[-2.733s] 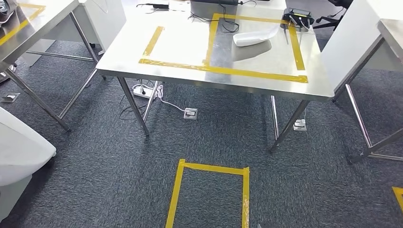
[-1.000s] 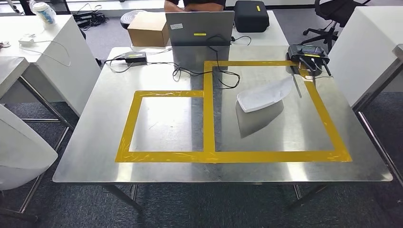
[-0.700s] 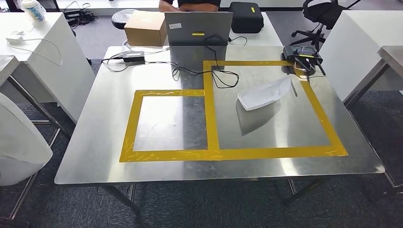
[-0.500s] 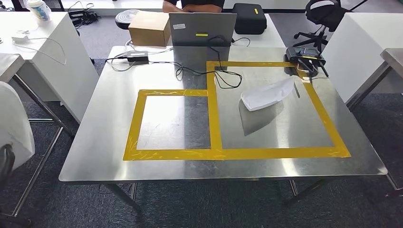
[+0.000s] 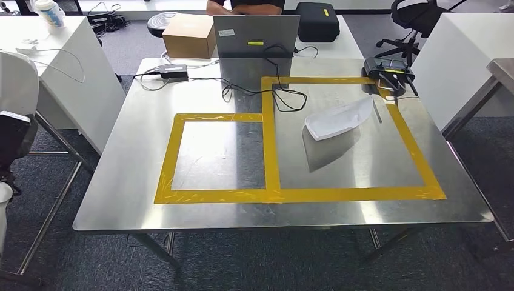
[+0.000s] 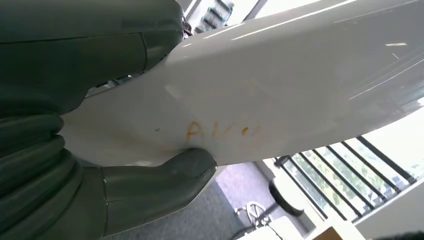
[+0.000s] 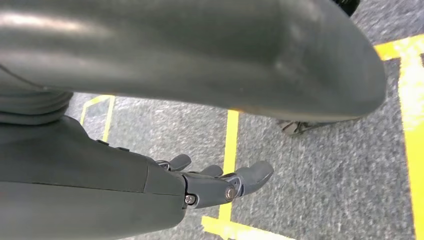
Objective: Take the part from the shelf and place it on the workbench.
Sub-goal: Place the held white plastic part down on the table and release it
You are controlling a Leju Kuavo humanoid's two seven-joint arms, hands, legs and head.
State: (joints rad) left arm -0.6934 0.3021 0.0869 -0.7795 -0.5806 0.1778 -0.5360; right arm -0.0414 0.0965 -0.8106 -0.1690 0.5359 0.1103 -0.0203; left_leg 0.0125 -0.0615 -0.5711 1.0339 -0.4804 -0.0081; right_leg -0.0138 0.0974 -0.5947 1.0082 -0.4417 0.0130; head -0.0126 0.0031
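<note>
Left wrist view: white part (image 6: 280, 85) between fingers (image 6: 165, 175).

The part (image 6: 280, 85) was a large, smooth, glossy white curved shell with faint orange handwritten marks on its surface. In the left wrist view it was held in the left hand (image 6: 90, 150), the thumb pressed against one face and the dark fingers on the other. In the head view its white edge (image 5: 17, 82) showed at the far left, beside the workbench (image 5: 109, 182), a steel-topped table marked with yellow tape rectangles; the part was not on it.
</note>
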